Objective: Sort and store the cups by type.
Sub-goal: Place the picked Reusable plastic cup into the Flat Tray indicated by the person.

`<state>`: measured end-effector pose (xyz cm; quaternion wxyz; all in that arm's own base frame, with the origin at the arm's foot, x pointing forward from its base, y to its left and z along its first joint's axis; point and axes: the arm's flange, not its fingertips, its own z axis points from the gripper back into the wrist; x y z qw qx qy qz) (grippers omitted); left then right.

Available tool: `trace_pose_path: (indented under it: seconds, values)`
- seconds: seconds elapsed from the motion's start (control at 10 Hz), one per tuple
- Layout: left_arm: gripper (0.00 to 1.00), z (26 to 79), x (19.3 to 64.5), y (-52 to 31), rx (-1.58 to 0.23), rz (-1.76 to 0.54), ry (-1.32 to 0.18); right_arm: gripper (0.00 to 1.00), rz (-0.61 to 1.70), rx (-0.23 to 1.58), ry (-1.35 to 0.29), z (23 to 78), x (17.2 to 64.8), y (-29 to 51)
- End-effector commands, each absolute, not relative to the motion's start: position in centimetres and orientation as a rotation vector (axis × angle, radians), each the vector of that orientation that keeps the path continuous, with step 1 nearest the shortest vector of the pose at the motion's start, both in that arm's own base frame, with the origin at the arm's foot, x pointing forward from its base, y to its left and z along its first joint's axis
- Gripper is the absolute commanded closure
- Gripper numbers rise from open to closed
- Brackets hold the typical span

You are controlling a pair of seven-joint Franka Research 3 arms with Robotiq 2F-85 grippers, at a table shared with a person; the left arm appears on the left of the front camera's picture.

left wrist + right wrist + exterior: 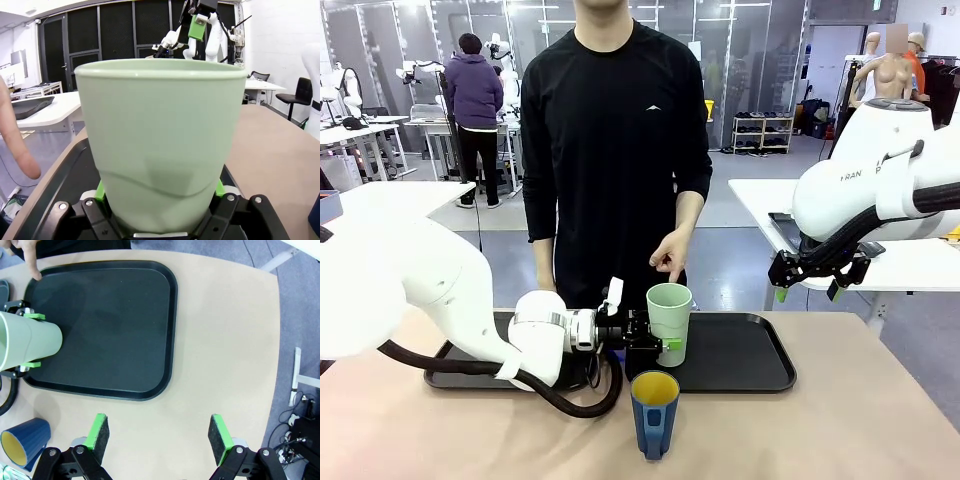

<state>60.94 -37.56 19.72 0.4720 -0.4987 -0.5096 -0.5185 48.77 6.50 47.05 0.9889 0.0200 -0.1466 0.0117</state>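
Nearest to the front camera stands one dark-blue mug [655, 412], upright on the bare table [860, 420], with its yellow inside visible; it is in front of the trays and no finger touches it. I count two cups: this mug and one pale mint-green tumbler [670, 305]. I also count two black trays: the right tray [745, 352] and the left tray [455, 376], which is partly hidden behind the left arm.

The left gripper [666, 346] is clenched on the tumbler. Its two green pads [100, 192] press the lower part of the cup from both sides, and the rim rises well above them. The tumbler is upright at the left edge of the right tray; I cannot tell if its bottom touches the tray.

The right gripper [159, 436] is released and holds nothing. It hangs high over the right side of the table, well apart from both cups.

One person's hand [670, 256] points down just behind the tumbler.
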Motion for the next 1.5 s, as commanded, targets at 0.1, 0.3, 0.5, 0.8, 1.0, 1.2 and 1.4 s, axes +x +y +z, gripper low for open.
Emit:
trace_pose_path:
  seconds: [0.1, 0.3, 0.5, 0.8, 1.0, 1.2, 1.4]
  values:
    - [0.16, 19.0, 61.7, -38.2, -1.216, -1.269, -1.189, 0.0, 0.016, 0.041, -0.297, 47.1, 48.8, 6.4]
    - [0.16, 18.7, 61.8, -38.3, -1.221, -1.281, -1.168, 0.0, 0.016, 0.041, -0.297, 47.1, 48.8, 6.4]
    - [0.1, 18.7, 61.8, -38.4, -1.241, -1.278, -1.155, 0.0, 0.016, 0.041, -0.297, 47.1, 48.8, 6.4]
    - [0.0, 18.8, 61.5, -38.0, -1.255, -1.293, -1.145, 0.0, 0.016, 0.041, -0.297, 47.1, 48.8, 6.4]
    - [0.0, 19.0, 61.3, -37.8, -1.24, -1.296, -1.142, 0.0, 0.016, 0.041, -0.297, 47.1, 48.8, 6.4]
    - [0.0, 19.3, 61.0, -37.3, -1.213, -1.307, -1.137, 0.0, 0.016, 0.041, -0.297, 47.1, 48.8, 6.4]
    - [0.0, 19.9, 60.6, -36.8, -1.188, -1.311, -1.145, 0.0, 0.016, 0.041, -0.297, 47.1, 48.8, 6.4]
